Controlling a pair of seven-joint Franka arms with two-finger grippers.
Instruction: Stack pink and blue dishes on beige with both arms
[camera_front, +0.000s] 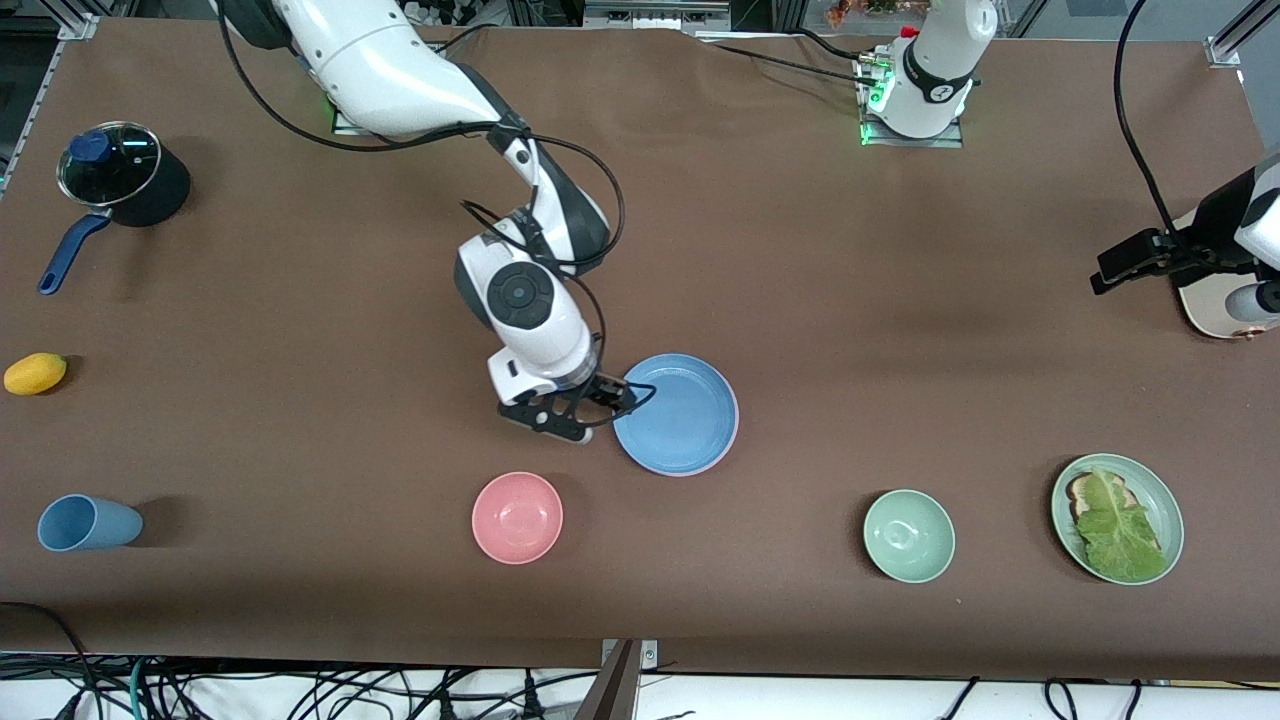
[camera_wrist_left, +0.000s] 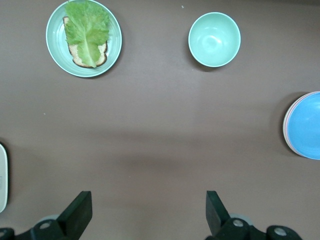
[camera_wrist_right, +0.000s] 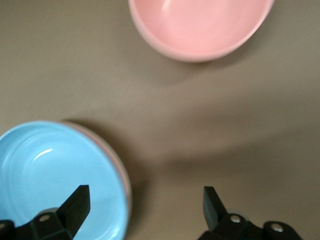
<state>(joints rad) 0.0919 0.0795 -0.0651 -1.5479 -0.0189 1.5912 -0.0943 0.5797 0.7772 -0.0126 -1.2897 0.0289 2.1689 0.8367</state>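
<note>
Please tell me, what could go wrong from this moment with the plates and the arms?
1. The right tool is open, one finger over the rim of the blue plate. Lifting away carelessly might nudge it off the pink plate under it.
2. The pink bowl sits close by, nearer the front camera; a low sweep could strike it.
3. The left tool waits open.

High front camera faces the arms; all views share the blue plate (camera_front: 678, 413).

Even overhead light; soft shadows under the right arm (camera_front: 420, 80); right wrist view blurred, pink bowl (camera_wrist_right: 200, 25) unfocused.
</note>
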